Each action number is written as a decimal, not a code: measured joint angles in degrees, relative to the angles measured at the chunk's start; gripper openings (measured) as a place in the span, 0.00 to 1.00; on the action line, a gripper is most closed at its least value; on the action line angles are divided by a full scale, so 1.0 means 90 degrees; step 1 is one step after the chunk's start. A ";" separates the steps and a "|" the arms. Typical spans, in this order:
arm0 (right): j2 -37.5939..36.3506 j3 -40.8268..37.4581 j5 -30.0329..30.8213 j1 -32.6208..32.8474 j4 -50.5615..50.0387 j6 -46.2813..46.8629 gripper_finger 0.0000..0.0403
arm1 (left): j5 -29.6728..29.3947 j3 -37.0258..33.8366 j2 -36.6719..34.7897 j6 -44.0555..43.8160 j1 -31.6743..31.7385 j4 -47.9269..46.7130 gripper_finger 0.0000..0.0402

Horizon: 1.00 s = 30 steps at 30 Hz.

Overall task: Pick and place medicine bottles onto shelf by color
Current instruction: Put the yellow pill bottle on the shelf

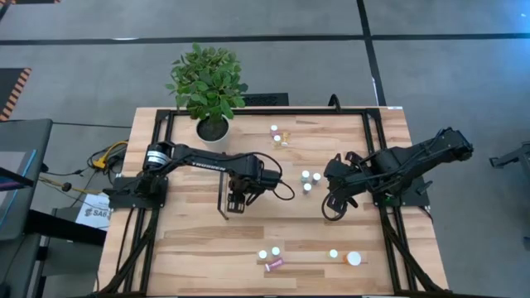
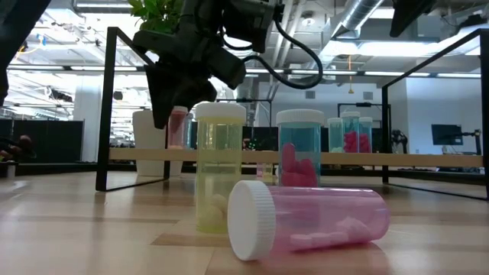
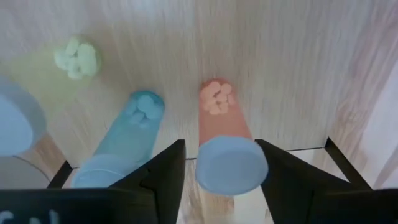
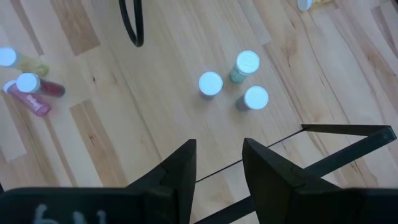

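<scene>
My left gripper points down over the shelf and is open. Its fingers stand on either side of the white cap of a salmon-orange bottle, which stands upright on its base on the shelf board. Beside it stand a teal bottle and a yellow bottle. In the high view my left gripper hides these bottles. My right gripper hangs open and holds nothing, above three capped bottles at the shelf's right end.
Near the table's front edge stand a yellow bottle and a teal bottle, and a pink bottle lies on its side. Orange bottles stand to their right. More bottles and a potted plant stand at the far side.
</scene>
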 joint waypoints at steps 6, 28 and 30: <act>0.0000 0.0000 0.0000 0.0000 -0.0001 0.0000 0.38 | -0.0013 0.0232 0.0000 -0.0206 0.0002 -0.0144 0.48; 0.0000 0.0000 -0.0002 0.0000 -0.0001 -0.0002 0.38 | 0.0177 0.2156 0.0000 -0.1429 -0.0467 0.0054 0.48; 0.0000 0.0000 -0.0002 0.0000 0.0002 -0.0002 0.38 | 0.0210 0.2169 0.0000 -0.1711 -0.0636 0.0166 0.48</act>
